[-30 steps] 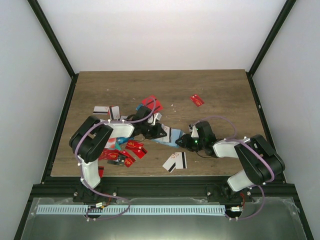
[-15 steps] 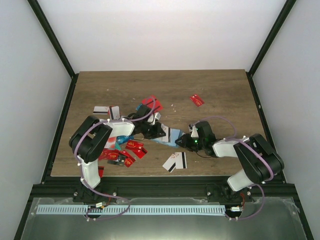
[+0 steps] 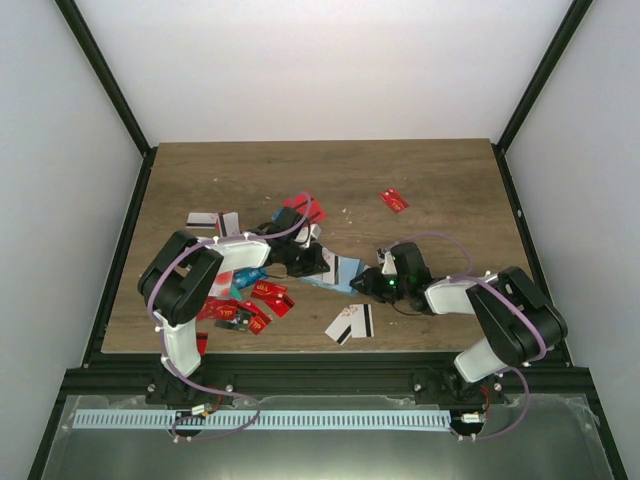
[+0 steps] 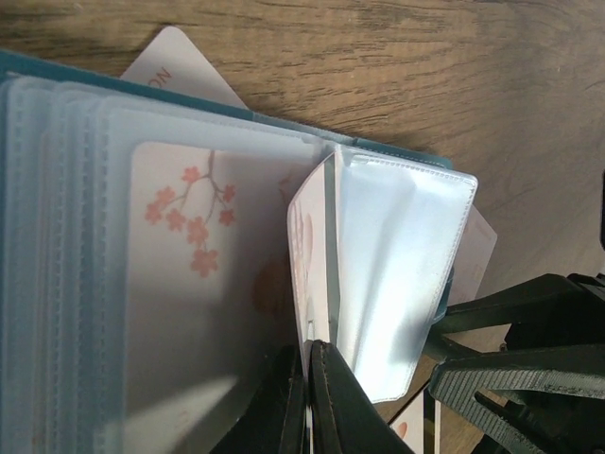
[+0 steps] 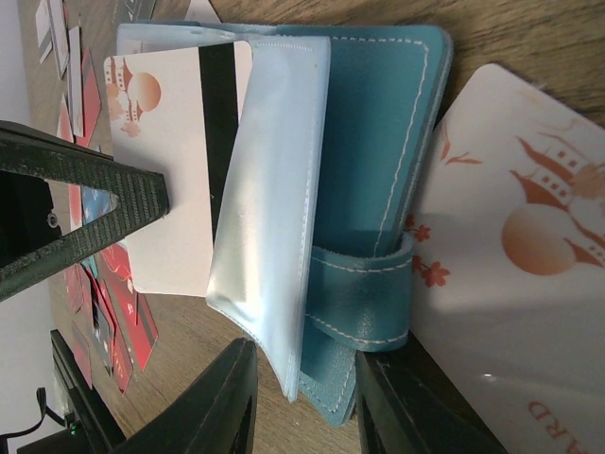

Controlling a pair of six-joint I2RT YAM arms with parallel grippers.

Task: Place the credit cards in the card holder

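The teal card holder (image 3: 342, 270) lies open mid-table between my two grippers. My left gripper (image 4: 309, 378) is shut on the edge of a white black-striped credit card (image 4: 317, 246), which stands in the mouth of a clear pocket (image 4: 397, 274). That card (image 5: 180, 170) also shows in the right wrist view, partly inside the pocket. My right gripper (image 5: 302, 407) is open, its jaws astride the holder's near edge and teal strap (image 5: 364, 284). More credit cards, red ones (image 3: 245, 300), lie in a heap on the left.
A white striped card (image 3: 350, 322) lies near the front edge. A lone red card (image 3: 394, 200) lies at the back right. Cards (image 3: 205, 219) lie at the back left, red ones (image 3: 305, 208) behind the left gripper. A white card (image 5: 529, 236) lies under the holder.
My left gripper has edged slightly to the left with the card. The right arm has not moved.
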